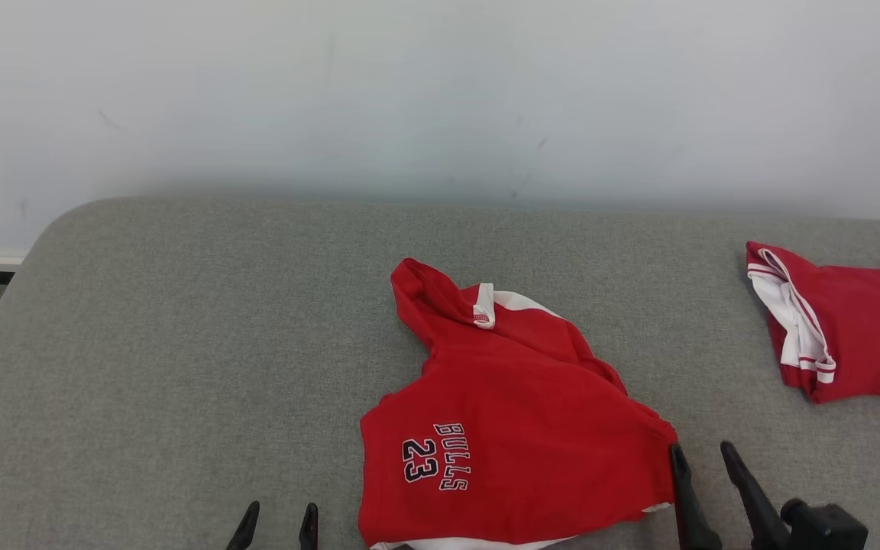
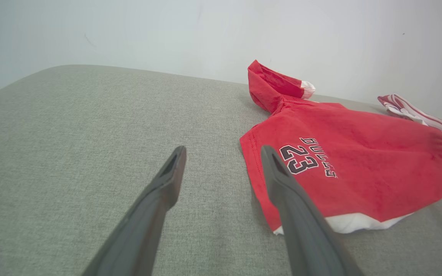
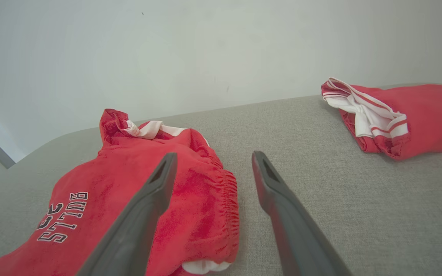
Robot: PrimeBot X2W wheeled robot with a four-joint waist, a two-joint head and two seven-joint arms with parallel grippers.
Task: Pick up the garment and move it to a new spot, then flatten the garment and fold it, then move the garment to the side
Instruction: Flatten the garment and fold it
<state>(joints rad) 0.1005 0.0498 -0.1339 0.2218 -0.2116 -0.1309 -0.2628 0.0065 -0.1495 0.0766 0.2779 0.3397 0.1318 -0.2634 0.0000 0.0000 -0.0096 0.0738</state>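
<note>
Right gripper (image 1: 701, 451) jaws spread, empty, just beside garment (image 1: 516, 412) at its 4 o'clock corner. Left gripper (image 1: 276, 525) also spread and empty, near its 7 o'clock. Garment is red shorts with "BULLS 23" print and white trim, crumpled, one end bunched toward 11 o'clock. It lies at 6 o'clock on grey pad (image 1: 180, 344). Second red garment (image 1: 860, 328) at 3 o'clock, well apart.

The garment (image 1: 516, 412) was seen to be soft matt cloth; the table (image 1: 180, 344) was covered in coarse grey woven fabric; the fingers (image 2: 159, 195) were finished in matt dark plastic.
</note>
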